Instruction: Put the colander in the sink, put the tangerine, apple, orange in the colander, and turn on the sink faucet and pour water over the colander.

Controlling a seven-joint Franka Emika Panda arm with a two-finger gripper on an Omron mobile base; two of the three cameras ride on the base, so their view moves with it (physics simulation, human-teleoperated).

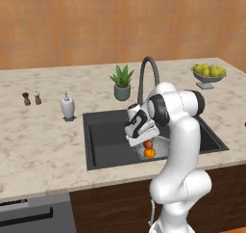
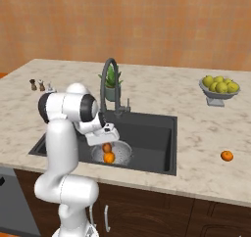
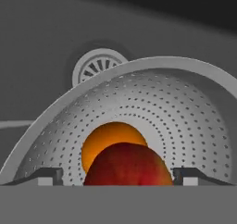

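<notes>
sitting in the sink [image 2: 162,133], mouth up and level, the colander [image 2: 122,155], near the front wall of the basin with the round drain [image 3: 97,65] just beyond its far rim. first step done, then. already inside: an orange fruit [image 3: 109,140] on the pierced bottom, orange or tangerine, cannot tell which. directly between the finger tips, the apple [image 3: 127,165], red with a yellow blush, low over the orange fruit and touching or nearly touching it in the hand view. gripper [image 3: 118,174] pointing straight down into the bowl, jaws spread wide with a sliver of gap on each side of the apple, so apparently let go rather than gripped; whether fully resting or just dropping, cannot tell. out on the counter to the right of the sink, well apart from it, one more small orange fruit [image 2: 226,155], not yet moved. sink faucet [image 1: 146,78] dry, no water running, arched spout reaching forward over the basin from the back edge.

judged progress: roughly past halfway. left to do: fetching that last fruit, placing it in the colander, turning the lever, wetting the bowl.

orientation: colander round, so no real long axis in plan; its axis of symmetry vertical, opening facing up. handles not made out. apple roughly round too; stem direction too unclear to call.
</notes>
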